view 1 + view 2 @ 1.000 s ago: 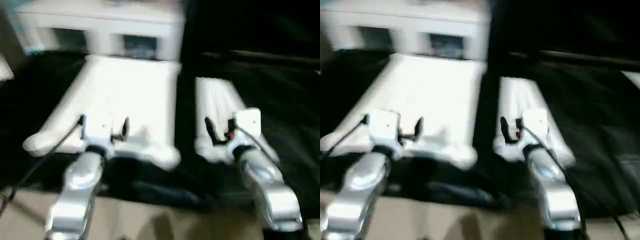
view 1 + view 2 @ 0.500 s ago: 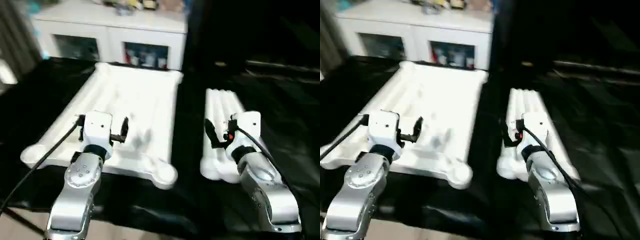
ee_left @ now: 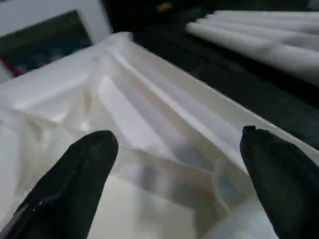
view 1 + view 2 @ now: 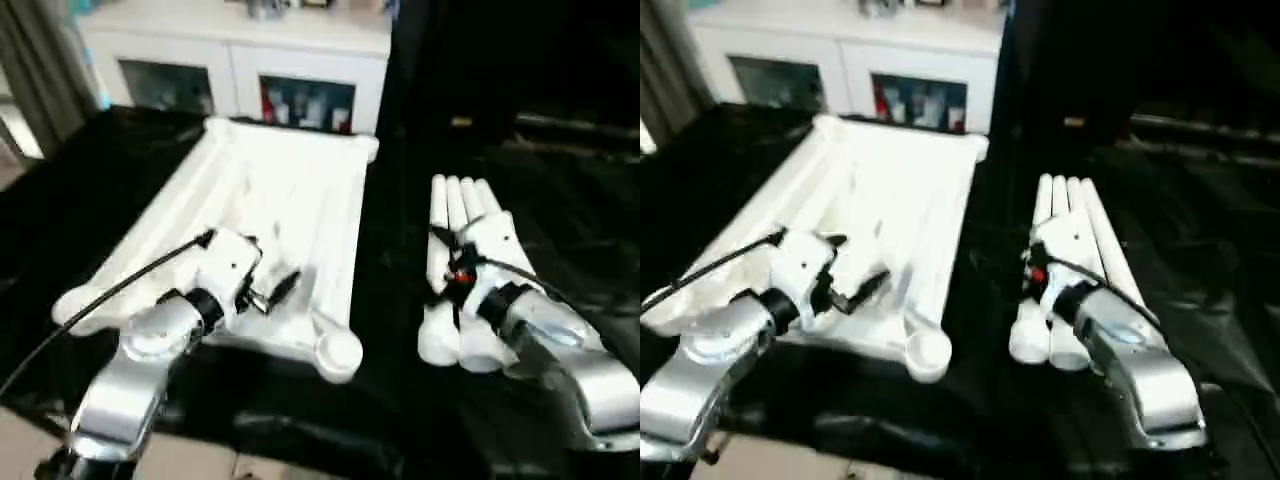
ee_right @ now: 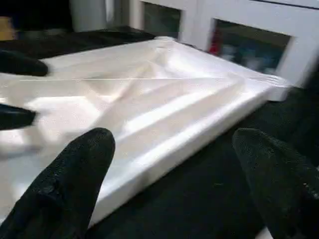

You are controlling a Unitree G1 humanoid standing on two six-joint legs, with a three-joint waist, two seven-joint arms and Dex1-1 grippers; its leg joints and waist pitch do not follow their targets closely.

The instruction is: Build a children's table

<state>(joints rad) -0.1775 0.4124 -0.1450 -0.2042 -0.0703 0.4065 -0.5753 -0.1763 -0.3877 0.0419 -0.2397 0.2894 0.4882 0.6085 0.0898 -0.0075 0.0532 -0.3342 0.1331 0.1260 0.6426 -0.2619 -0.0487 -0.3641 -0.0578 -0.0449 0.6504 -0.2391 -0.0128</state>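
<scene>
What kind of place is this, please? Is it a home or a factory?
Probably a home-like room or a staged test room, not a factory: a white glass-door cabinet stands behind, a grey curtain hangs at the left, and the tabletop lies on a black cloth.

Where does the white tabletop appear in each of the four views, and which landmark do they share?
Left eye view: the tabletop lies left of centre, underside up.
Right eye view: left of centre again.
Left wrist view: close up, its ribbed underside.
Right wrist view: seen from its long side.
Shared landmark: the white cabinet behind the tabletop's far edge.
</scene>
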